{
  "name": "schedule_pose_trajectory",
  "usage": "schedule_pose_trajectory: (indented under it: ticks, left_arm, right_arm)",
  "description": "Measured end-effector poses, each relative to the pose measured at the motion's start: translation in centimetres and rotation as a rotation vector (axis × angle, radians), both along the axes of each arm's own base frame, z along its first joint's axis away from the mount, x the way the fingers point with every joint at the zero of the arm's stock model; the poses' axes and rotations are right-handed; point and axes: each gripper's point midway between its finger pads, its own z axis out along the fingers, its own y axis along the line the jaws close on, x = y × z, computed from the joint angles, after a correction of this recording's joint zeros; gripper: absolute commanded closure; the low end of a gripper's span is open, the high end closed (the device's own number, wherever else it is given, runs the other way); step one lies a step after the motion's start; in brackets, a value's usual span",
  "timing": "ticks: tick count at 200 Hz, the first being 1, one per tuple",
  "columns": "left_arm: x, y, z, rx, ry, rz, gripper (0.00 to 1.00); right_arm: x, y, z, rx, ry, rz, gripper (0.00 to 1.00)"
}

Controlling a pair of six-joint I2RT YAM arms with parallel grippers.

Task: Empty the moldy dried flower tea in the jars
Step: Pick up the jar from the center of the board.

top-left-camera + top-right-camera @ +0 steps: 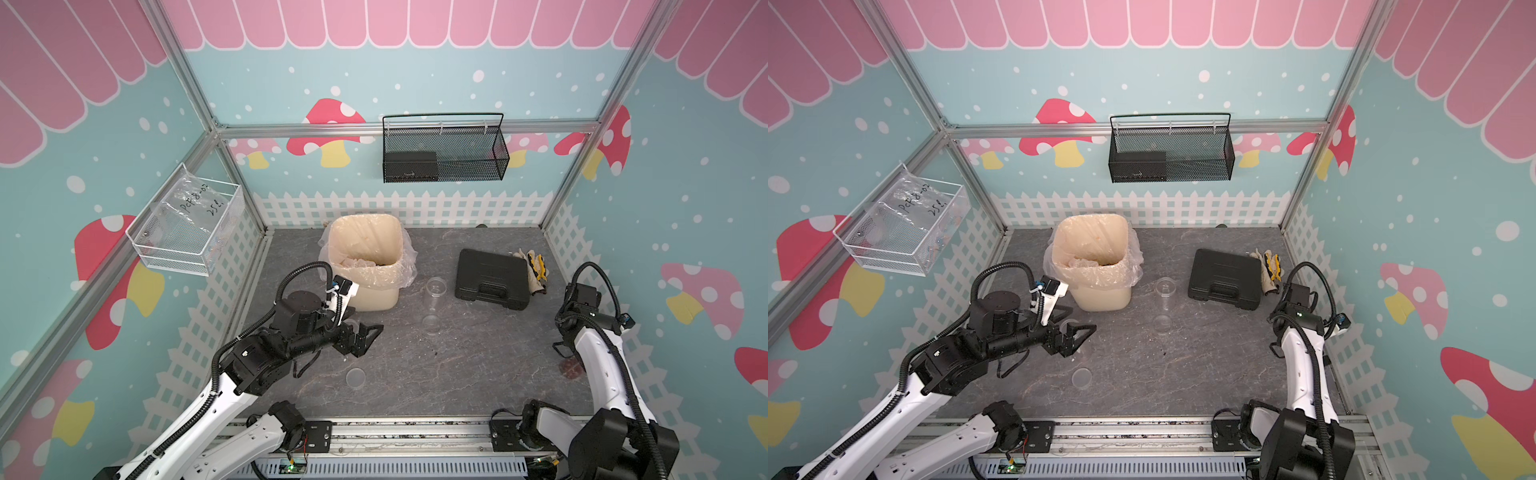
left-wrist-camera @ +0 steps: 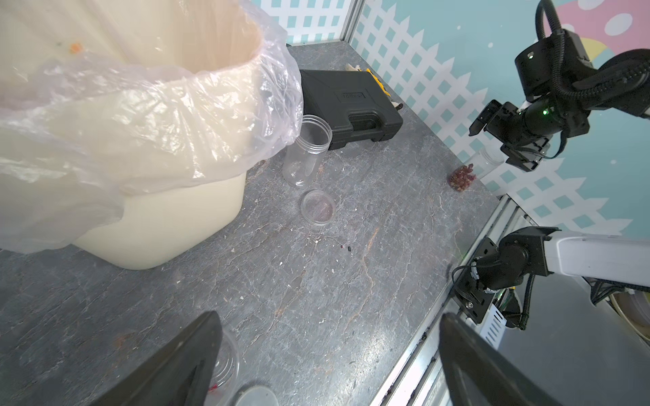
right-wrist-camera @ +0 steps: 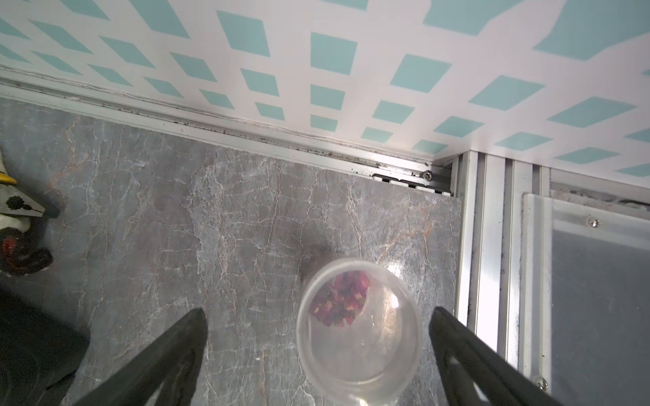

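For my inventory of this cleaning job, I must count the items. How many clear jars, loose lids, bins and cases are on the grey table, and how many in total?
Clear jars: 3
Loose clear lids: 2
Cream bin: 1
Black case: 1
Total: 7
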Motion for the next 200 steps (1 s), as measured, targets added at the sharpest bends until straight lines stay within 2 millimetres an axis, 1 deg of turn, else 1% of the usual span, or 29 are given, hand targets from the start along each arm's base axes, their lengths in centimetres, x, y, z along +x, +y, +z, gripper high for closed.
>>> schedule_pose_trajectory:
  ticks: [57,83,162,200]
  left_arm:
    - [-0.1,-0.1,0.0,-0.007,0.008,-0.002,0.01]
    - [-0.1,-0.2,-0.1,-0.008,0.015,-0.003,0.01]
    - [-0.1,-0.3,-0.2,-0.009,0.024,-0.008,0.01]
    - [0.0,-0.5,-0.6,-0.010,0.033,-0.009,0.01]
  right_arm:
    - [-0.9,0.5,-1.6,0.026,0.019,-0.005,0.01]
    - [-1.2,0.6,-2.2,0.031,0.031,-0.007,0.08]
    - [-1.4,0.3,-2.7,0.012,0.031,-0.021,0.33]
    - [-1.5,0.3,-2.9,0.013,0.036,-0.019,0.39]
